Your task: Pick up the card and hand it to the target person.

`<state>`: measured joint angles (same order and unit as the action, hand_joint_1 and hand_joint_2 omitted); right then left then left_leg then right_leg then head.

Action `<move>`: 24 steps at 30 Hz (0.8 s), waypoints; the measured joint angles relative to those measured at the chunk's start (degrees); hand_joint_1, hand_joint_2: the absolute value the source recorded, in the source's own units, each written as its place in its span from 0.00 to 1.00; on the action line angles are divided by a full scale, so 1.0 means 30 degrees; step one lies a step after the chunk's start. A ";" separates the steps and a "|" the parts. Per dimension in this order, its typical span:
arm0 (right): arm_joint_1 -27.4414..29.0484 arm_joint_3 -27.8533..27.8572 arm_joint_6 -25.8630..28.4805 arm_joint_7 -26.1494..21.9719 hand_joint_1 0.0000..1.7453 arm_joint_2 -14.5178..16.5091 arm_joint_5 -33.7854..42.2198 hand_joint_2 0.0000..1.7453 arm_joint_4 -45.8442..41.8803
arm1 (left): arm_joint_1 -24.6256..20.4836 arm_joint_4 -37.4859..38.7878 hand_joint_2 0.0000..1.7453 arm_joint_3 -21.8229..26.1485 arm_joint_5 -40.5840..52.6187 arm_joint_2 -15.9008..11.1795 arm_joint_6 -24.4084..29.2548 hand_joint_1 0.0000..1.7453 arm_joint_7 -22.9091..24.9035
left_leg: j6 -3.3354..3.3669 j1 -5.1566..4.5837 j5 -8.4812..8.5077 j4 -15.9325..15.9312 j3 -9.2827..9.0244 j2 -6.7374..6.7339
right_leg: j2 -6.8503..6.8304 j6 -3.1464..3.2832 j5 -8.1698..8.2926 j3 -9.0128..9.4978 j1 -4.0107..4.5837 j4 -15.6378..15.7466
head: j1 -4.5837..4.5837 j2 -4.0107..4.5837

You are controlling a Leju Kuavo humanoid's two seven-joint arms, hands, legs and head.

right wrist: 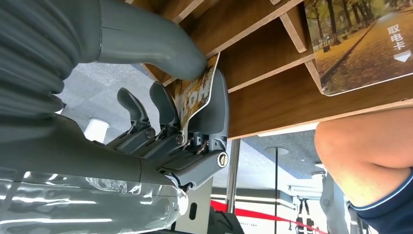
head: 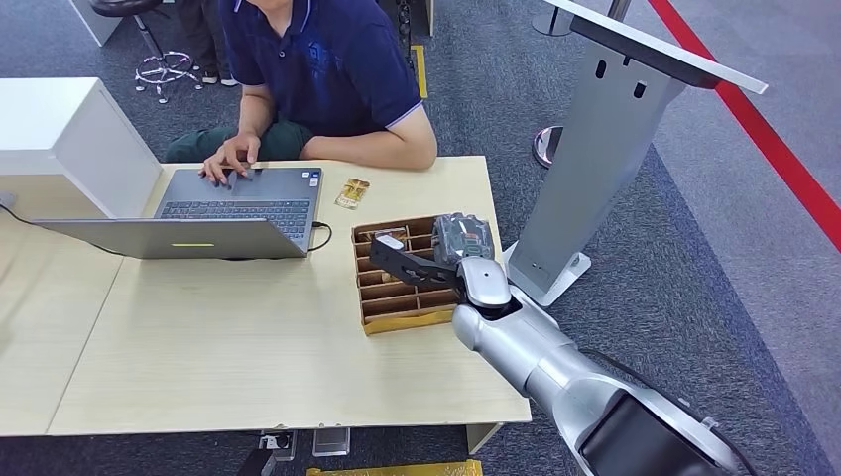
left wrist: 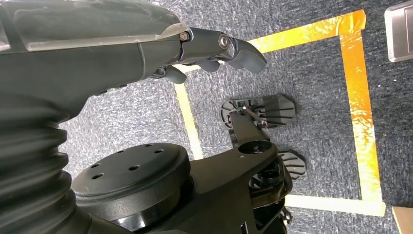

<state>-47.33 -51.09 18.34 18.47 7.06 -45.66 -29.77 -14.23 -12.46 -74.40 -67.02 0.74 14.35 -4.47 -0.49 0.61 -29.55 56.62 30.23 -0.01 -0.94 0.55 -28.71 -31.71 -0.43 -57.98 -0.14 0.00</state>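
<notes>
- Right now the right hand pinches a card between thumb and finger, at the slotted wooden box on the table.
- Another card stands in a nearby slot.
- Left hand hangs over carpet, fingers open, holding nothing.
- A person types at a laptop.

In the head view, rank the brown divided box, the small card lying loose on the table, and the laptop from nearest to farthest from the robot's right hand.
1. Brown divided box, directly under the right hand.
2. Loose card, beyond the box toward the person.
3. Laptop, off to the left side of the table.
</notes>
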 joint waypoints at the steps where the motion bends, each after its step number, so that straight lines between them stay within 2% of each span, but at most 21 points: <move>1: 0.0002 -0.0002 0.0000 0.0000 0.96 0.0000 0.0000 1.00 0.0000 | 0.0000 0.0000 1.00 0.0000 0.0000 0.0000 0.0002 0.00 -0.0007 | 0.0000 0.0000 0.0000 0.0000 0.0000 0.0000 | 0.0000 0.0000 0.0000 0.0000 0.0000 0.0000 | -0.0002 0.0000; 2: 0.0004 -0.0005 0.0002 0.0000 1.00 0.0000 0.0000 1.00 0.0000 | 0.0000 0.0000 1.00 0.0000 0.0002 0.0000 0.0000 0.00 -0.0014 | 0.0000 0.0000 0.0000 0.0000 0.0000 0.0000 | 0.0000 0.0000 0.0000 0.0000 0.0000 0.0000 | -0.0004 0.0000; 15: 0.0015 -0.0055 0.0355 -0.0011 1.00 -0.0069 -0.0062 1.00 -0.0209 | -0.0001 0.0000 1.00 -0.0015 0.0297 0.0000 0.0018 0.00 -0.0235 | 0.0000 0.0000 0.0000 0.0000 -0.0001 0.0000 | 0.0000 0.0000 0.0000 0.0001 0.0000 0.0000 | 0.0007 0.0000; 24: -0.0007 -0.0040 0.1086 0.0540 1.00 -0.0457 -0.0680 1.00 -0.2198 | 0.0031 0.0000 1.00 -0.0015 0.0029 -0.0004 0.0016 0.00 -0.0332 | 0.0000 0.0000 0.0000 0.0000 -0.0001 0.0000 | 0.0000 0.0000 0.0000 -0.0001 0.0000 0.0000 | 0.0000 0.0000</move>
<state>-47.36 -51.21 21.60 20.09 5.69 -47.70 -36.36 -14.13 -12.46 -74.44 -66.94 0.73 14.40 -5.46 -0.49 0.61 -29.55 56.62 30.23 -0.01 -0.94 0.55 -28.71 -31.71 -0.43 -57.98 -0.14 0.00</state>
